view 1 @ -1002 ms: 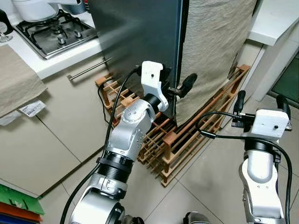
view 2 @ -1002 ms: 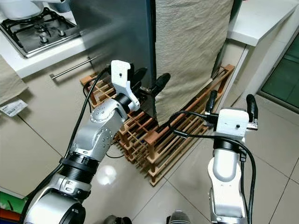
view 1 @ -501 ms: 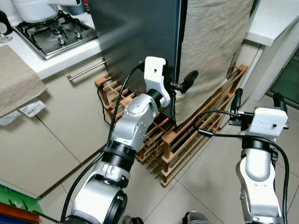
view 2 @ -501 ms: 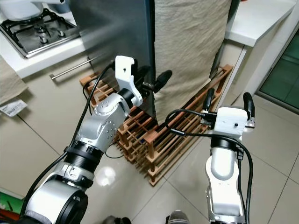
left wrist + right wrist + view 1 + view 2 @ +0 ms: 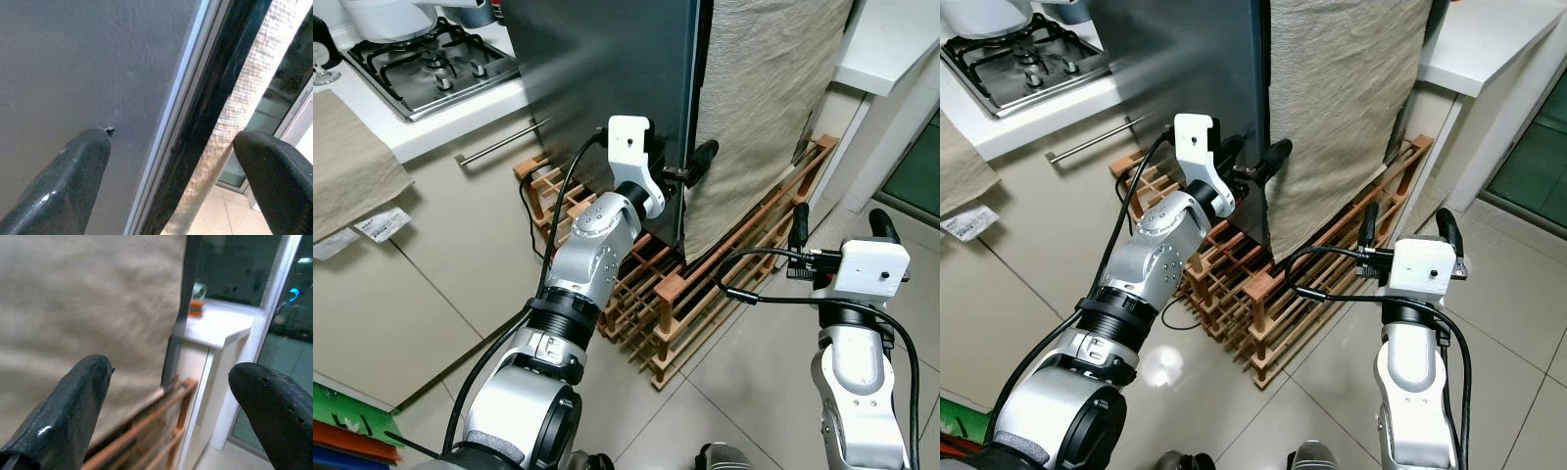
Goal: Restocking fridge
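The fridge's dark grey door (image 5: pixel 607 69) stands straight ahead, its vertical edge (image 5: pixel 195 98) running down beside a hanging beige cloth (image 5: pixel 754 98). My left gripper (image 5: pixel 680 168) is open at that edge. In the left wrist view one finger (image 5: pixel 73 171) lies over the door's face and the other finger (image 5: pixel 274 171) is on the cloth side, the edge between them. My right gripper (image 5: pixel 837 223) is open with nothing in it, held low to the right over the floor tiles and facing the cloth (image 5: pixel 88 293).
A wooden slatted rack (image 5: pixel 705 284) lies on the floor at the fridge's foot, under both arms. On the left are a counter with a gas hob (image 5: pixel 421 69) and a cabinet with a bar handle (image 5: pixel 499 142). A white counter (image 5: pixel 891 39) juts in at the right.
My left gripper has edged in closer to the fridge door's edge. My right gripper has sunk a little lower and nearer to me.
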Controlling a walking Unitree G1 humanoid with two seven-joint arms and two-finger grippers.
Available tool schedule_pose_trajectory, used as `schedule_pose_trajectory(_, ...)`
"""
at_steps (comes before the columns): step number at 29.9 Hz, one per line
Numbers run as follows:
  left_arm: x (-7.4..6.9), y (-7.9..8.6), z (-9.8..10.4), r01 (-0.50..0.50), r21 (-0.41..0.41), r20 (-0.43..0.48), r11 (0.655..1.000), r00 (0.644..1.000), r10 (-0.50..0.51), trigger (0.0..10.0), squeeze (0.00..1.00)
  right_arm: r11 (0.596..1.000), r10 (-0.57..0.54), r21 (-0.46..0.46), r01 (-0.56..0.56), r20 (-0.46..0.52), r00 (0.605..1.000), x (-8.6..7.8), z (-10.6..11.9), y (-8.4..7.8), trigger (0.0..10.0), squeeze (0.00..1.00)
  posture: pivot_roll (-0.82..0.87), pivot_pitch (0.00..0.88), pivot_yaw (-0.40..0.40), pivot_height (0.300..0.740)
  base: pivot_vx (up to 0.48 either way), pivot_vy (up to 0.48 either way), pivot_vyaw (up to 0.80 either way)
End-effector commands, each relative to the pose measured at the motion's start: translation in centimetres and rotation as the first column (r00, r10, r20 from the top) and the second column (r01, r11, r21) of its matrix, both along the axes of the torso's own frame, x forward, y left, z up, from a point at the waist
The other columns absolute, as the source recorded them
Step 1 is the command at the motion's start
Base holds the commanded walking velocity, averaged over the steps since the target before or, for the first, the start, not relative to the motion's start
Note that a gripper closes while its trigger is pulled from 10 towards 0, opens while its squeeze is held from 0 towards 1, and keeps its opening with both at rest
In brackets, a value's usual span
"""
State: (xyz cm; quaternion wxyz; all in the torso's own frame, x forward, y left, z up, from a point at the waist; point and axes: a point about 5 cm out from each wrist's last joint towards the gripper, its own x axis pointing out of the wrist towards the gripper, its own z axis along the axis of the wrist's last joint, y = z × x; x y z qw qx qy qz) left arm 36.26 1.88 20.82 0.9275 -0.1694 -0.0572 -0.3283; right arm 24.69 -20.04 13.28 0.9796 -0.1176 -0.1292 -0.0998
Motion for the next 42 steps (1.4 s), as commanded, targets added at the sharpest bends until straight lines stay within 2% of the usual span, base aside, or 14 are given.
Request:
schedule_pose_trajectory(1, -1.1, -3.1, 2.0, 0.093, -0.064, 0.042, 0.994, 0.995, -0.090, 10.0, 0.00, 1.000, -0.008, 0.022, 0.012, -0.168, 0.986, -0.8, -4.4, -0.9, 10.0, 0.43, -0.27, 0.089, 0.120, 0.732, 0.000, 0.000, 0.00)
schedule_pose_trajectory(3, -1.1, -3.1, 2.0, 0.093, -0.064, 0.042, 0.994, 0.995, -0.090, 10.0, 0.00, 1.000, -0.008, 0.022, 0.012, -0.168, 0.986, -0.8, -4.4, -0.9, 10.0, 0.43, -0.27, 0.089, 0.120, 0.732, 0.000, 0.000, 0.00)
schedule_pose_trajectory(4, -1.2, -3.0, 2.3, 0.097, -0.071, 0.051, 0.993, 0.994, -0.094, 10.0, 0.00, 0.996, -0.029, 0.077, 0.054, -0.305, 0.952, -1.3, -7.8, -2.0, 10.0, 0.43, -0.26, 0.088, 0.124, 0.732, 0.000, 0.000, 0.00)
schedule_pose_trajectory(5, -1.3, -2.8, 2.6, 0.098, -0.076, 0.058, 0.992, 0.994, -0.094, 10.0, 0.00, 0.990, -0.032, 0.118, 0.082, -0.376, 0.926, -1.6, -9.4, -2.5, 10.0, 0.44, -0.25, 0.088, 0.125, 0.732, 0.000, 0.000, 0.00)
schedule_pose_trajectory(6, -1.3, -2.8, 2.6, 0.098, -0.076, 0.058, 0.992, 0.994, -0.094, 10.0, 0.00, 0.990, -0.032, 0.118, 0.082, -0.376, 0.926, -1.6, -9.4, -2.5, 10.0, 0.44, -0.25, 0.088, 0.125, 0.732, 0.000, 0.000, 0.00)
schedule_pose_trajectory(7, -1.4, -2.5, 3.0, 0.099, -0.083, 0.072, 0.992, 0.993, -0.094, 10.0, 0.00, 0.981, -0.031, 0.155, 0.114, -0.459, 0.888, -2.2, -11.3, -3.0, 10.0, 0.43, -0.25, 0.087, 0.126, 0.732, 0.000, 0.000, 0.00)
schedule_pose_trajectory(9, -1.7, -2.2, 3.4, 0.101, -0.089, 0.084, 0.991, 0.992, -0.094, 10.0, 0.00, 0.977, -0.016, 0.173, 0.122, -0.511, 0.860, -2.5, -12.6, -3.1, 10.0, 0.43, -0.24, 0.089, 0.125, 0.732, 0.000, 0.000, 0.00)
schedule_pose_trajectory(18, -2.7, -0.9, 3.3, 0.116, -0.082, 0.065, 0.990, 0.992, -0.111, 10.0, 0.00, 0.979, 0.034, 0.182, 0.097, -0.609, 0.792, -2.8, -15.5, -2.0, 10.0, 0.44, -0.22, 0.087, 0.125, 0.732, 0.000, 0.000, 0.00)
schedule_pose_trajectory(24, -3.0, -0.8, 2.6, 0.117, -0.058, 0.029, 0.991, 0.993, -0.115, 10.0, 0.00, 0.980, 0.059, 0.186, 0.072, -0.616, 0.785, -2.5, -15.9, -1.6, 10.0, 0.44, -0.21, 0.086, 0.124, 0.732, 0.000, 0.000, 0.00)
schedule_pose_trajectory(28, -2.7, -0.8, 2.1, 0.102, -0.048, -0.005, 0.994, 0.995, -0.102, 10.0, 0.00, 0.988, 0.063, 0.154, 0.032, -0.570, 0.819, -1.8, -15.3, -1.2, 10.0, 0.44, -0.21, 0.084, 0.123, 0.732, 0.000, 0.000, 0.00)
schedule_pose_trajectory(30, -2.6, -0.9, 1.8, 0.093, -0.047, -0.030, 0.995, 0.995, -0.095, 10.0, 0.00, 0.993, 0.086, 0.120, -0.024, -0.542, 0.836, -1.3, -14.9, -0.7, 10.0, 0.43, -0.21, 0.085, 0.125, 0.732, 0.000, 0.000, 0.00)
schedule_pose_trajectory(36, -2.7, -1.2, 2.1, 0.119, -0.060, -0.029, 0.991, 0.992, -0.121, 10.0, 0.00, 0.992, 0.092, 0.128, -0.021, -0.582, 0.808, -1.6, -15.8, -0.4, 10.0, 0.44, -0.21, 0.076, 0.124, 0.732, 0.000, 0.000, 0.00)
schedule_pose_trajectory(40, -3.2, -1.6, 2.2, 0.168, -0.071, -0.022, 0.983, 0.985, -0.170, 10.0, 0.00, 0.992, 0.086, 0.127, -0.012, -0.599, 0.796, -1.7, -16.1, -0.7, 10.0, 0.44, -0.21, 0.073, 0.124, 0.732, 0.000, 0.000, 0.00)
schedule_pose_trajectory(42, -3.7, -2.4, 2.2, 0.240, -0.067, -0.009, 0.969, 0.970, -0.241, 10.0, 0.00, 0.992, 0.077, 0.125, -0.001, -0.609, 0.790, -1.8, -16.3, -1.0, 10.0, 0.43, -0.21, 0.068, 0.124, 0.732, 0.000, 0.000, 0.00)
